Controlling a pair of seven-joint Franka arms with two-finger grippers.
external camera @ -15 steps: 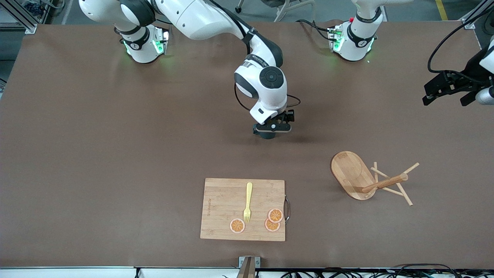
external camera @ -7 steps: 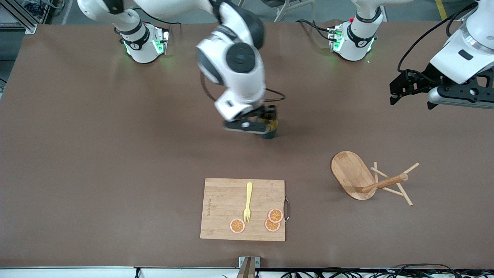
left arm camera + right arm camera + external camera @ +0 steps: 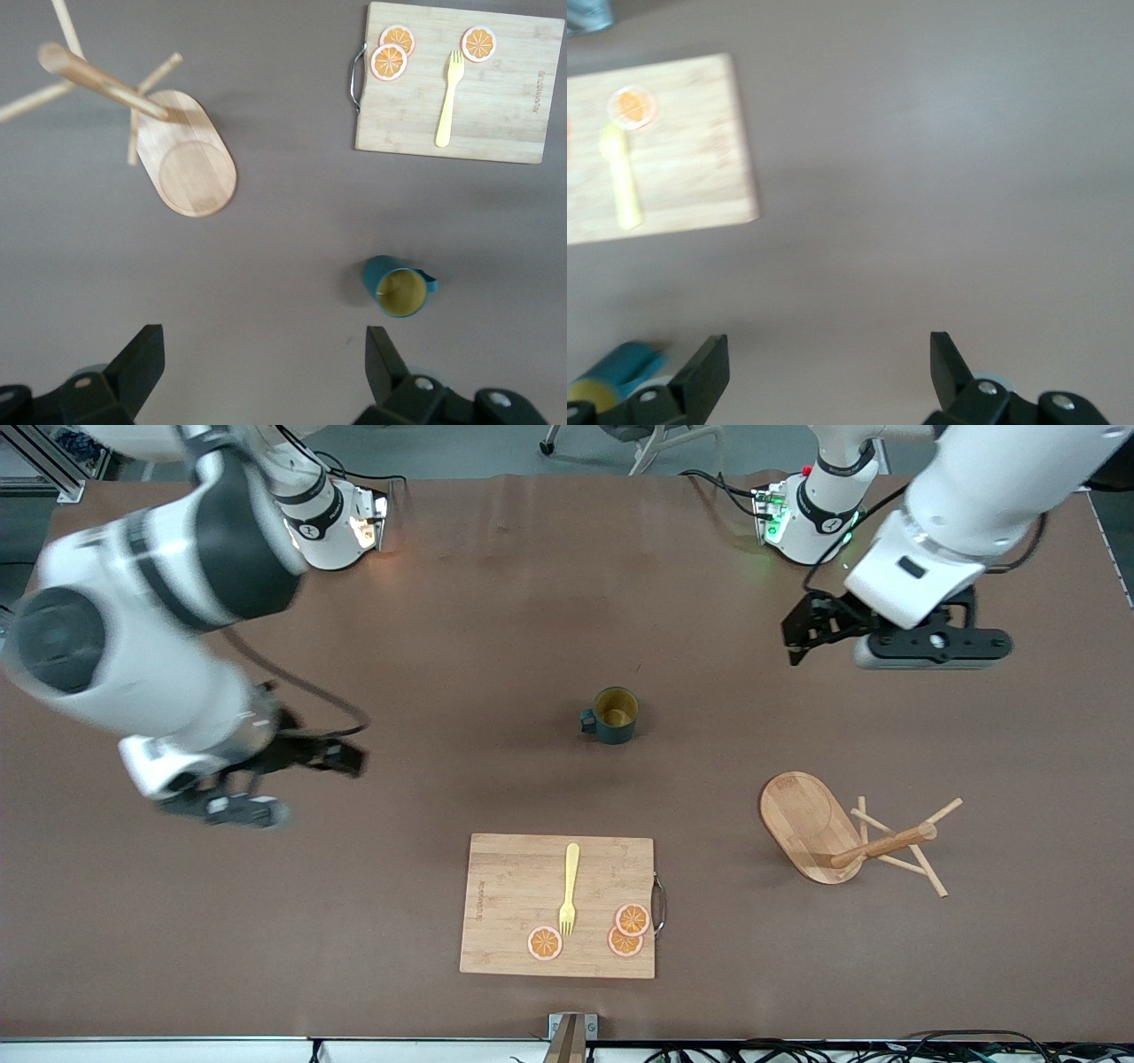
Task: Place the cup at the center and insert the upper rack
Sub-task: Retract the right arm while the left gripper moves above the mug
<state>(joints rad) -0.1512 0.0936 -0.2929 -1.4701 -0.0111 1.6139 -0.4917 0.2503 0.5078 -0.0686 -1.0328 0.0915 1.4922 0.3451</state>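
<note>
The cup [image 3: 613, 715] stands upright at the middle of the table, mustard inside showing, with nothing touching it. It also shows in the left wrist view [image 3: 399, 285] and, blurred, in the right wrist view [image 3: 607, 376]. The upper rack [image 3: 811, 824] stands upright on its oval base toward the left arm's end, nearer the front camera than the cup, pegs sticking out; it shows in the left wrist view [image 3: 190, 168]. My left gripper [image 3: 930, 646] [image 3: 264, 359] is open and empty, up in the air over bare table. My right gripper [image 3: 226, 810] [image 3: 828, 359] is open and empty, over the table toward the right arm's end.
A rectangular wooden cutting board [image 3: 505, 903] lies near the front edge, nearer the front camera than the cup. On it lie a yellow fork [image 3: 569, 886] and three orange slices [image 3: 625, 930]. The board has a metal handle on its side toward the rack.
My right gripper let go of the cup, rose and swung away toward the right arm's end. The cup stays at the center. My left arm moved in over the table.
</note>
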